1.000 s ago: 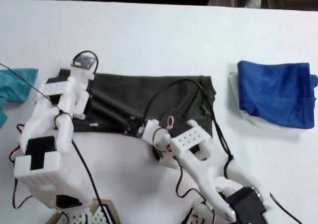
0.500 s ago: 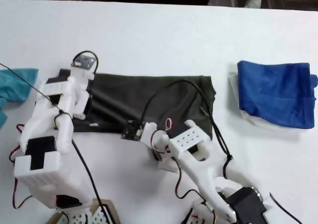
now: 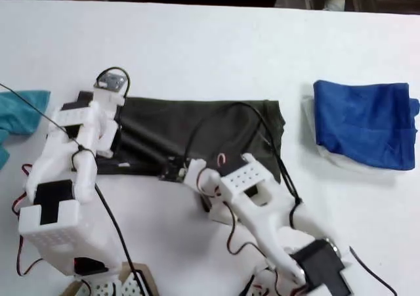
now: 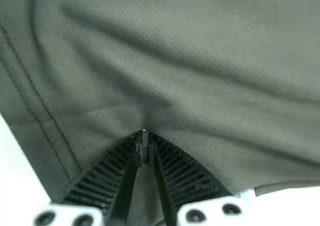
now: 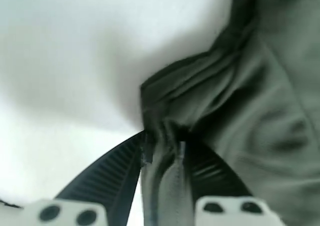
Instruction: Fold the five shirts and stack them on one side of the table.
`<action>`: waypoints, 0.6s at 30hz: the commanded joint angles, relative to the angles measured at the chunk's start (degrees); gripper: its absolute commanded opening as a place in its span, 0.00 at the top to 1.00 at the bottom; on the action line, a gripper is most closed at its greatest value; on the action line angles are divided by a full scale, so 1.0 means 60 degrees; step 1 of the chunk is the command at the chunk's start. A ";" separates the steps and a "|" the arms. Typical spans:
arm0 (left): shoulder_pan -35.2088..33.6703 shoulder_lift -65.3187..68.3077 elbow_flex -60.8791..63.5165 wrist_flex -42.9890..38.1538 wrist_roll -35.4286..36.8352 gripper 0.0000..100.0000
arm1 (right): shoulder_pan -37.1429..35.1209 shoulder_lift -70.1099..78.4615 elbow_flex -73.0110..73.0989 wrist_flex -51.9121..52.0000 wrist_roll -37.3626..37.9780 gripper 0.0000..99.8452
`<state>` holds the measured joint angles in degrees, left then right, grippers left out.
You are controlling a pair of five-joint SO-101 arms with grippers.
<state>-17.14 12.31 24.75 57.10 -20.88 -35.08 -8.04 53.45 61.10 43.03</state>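
A dark olive shirt (image 3: 197, 128) lies in a long strip across the middle of the table (image 3: 210, 46). My left gripper (image 3: 108, 144) sits at the strip's left end, shut on a pinch of the olive cloth (image 4: 200, 60) between its fingertips (image 4: 143, 138). At the strip's near edge my right gripper (image 3: 215, 190) is shut on a bunched fold of the olive shirt (image 5: 250, 85), lifted a little off the white tabletop (image 5: 75, 45). A folded blue shirt (image 3: 364, 122) rests at the right on a white one (image 3: 314, 148). A teal shirt (image 3: 20, 112) lies at the left edge.
Black cables (image 3: 262, 122) from the right arm loop over the olive shirt. A small brown block (image 3: 139, 283) stands by the left arm's base. The far edge of the table is bare white.
My right arm has shifted slightly to the left and farther from the front edge, keeping its hold on the shirt's near edge. The left arm has stayed still.
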 commanded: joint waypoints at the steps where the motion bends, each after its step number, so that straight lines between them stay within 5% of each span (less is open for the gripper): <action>1: -0.0161 -0.0103 0.0051 -0.0103 0.0015 0.97 | 0.0066 0.1033 -0.0220 0.0418 -0.0015 0.96; 10: -0.0161 -0.0103 0.0051 -0.0103 0.0015 0.97 | 0.0081 0.1150 -0.0747 0.0681 0.0044 0.98; 18: -0.0161 -0.0103 0.0051 -0.0103 0.0015 0.97 | 0.0593 0.1209 -0.3883 0.3480 0.1245 0.98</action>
<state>-17.14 12.31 24.75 57.10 -20.88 -34.37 -1.27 37.45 76.84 47.08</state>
